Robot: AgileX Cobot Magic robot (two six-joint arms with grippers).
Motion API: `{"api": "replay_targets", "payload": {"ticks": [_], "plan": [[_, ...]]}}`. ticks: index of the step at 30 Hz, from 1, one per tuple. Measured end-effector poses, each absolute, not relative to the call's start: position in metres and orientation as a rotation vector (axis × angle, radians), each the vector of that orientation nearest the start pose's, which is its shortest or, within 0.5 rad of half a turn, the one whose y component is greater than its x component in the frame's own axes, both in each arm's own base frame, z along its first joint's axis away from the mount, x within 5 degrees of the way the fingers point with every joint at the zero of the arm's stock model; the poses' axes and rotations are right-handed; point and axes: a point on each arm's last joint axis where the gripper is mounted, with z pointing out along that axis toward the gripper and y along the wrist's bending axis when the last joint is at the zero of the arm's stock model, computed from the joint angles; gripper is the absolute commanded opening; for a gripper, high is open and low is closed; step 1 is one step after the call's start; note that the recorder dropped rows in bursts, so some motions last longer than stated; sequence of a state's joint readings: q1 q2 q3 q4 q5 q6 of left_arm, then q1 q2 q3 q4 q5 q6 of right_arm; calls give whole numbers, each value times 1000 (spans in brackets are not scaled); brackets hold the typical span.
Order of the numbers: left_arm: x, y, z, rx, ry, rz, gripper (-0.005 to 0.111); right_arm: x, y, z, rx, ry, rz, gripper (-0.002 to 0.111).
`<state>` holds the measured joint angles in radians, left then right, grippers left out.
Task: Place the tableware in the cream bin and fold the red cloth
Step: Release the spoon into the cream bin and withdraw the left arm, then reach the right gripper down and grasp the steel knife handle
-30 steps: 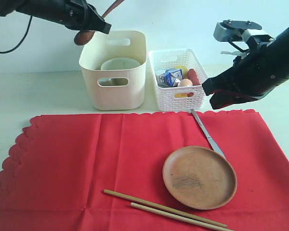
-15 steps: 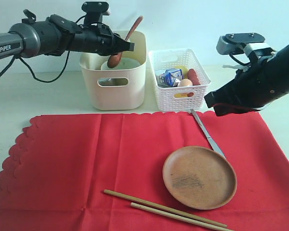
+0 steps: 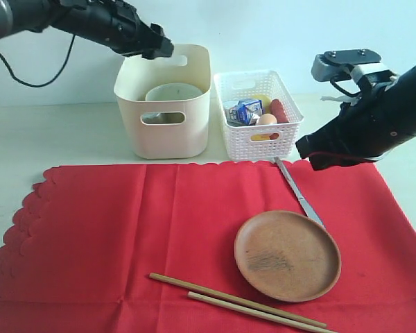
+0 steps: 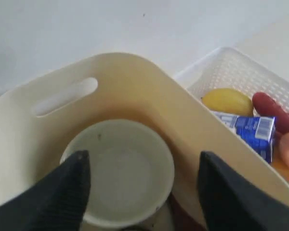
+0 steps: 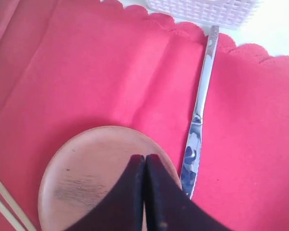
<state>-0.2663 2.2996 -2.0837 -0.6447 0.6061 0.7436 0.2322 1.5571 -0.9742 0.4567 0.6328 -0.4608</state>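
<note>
The cream bin [image 3: 163, 104] stands behind the red cloth [image 3: 125, 229] and holds a white bowl [image 4: 120, 166]. My left gripper [image 4: 144, 156] hangs open over the bin [image 4: 135, 82], with nothing between its fingers. A dark red-brown strip, the wooden spoon [image 4: 179, 214], lies beside the bowl inside the bin. On the cloth lie a round brown plate [image 3: 288, 255], a metal knife [image 3: 298, 191] and a pair of chopsticks [image 3: 236, 302]. My right gripper [image 5: 145, 156] is shut and empty, hovering above the plate [image 5: 86, 178] next to the knife [image 5: 197, 125].
A white lattice basket [image 3: 256, 114] with a lemon, a sausage, an egg and a small blue-white carton [image 4: 250, 132] stands right of the bin. The cloth's left half is bare. Pale table surface runs along the left side and behind the bins.
My left gripper has opened and let go of the spoon, which has dropped out of sight into the bin. The left arm has drawn up and to the left. The right arm has barely moved.
</note>
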Motion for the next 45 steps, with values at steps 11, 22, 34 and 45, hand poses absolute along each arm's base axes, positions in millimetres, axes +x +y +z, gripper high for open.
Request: {"api": "replay_targets", "payload": {"ticks": [11, 22, 34, 45], "plan": [[467, -86, 311, 531, 2357, -502, 0, 289, 94, 227, -471, 2651, 431, 0], [350, -63, 373, 526, 2196, -439, 0, 299, 91, 230, -451, 2551, 349, 10], [165, -42, 389, 402, 1849, -288, 0, 332, 92, 201, -489, 2681, 239, 31], [31, -31, 331, 357, 1548, -256, 0, 365, 118, 163, -595, 2792, 145, 34]]}}
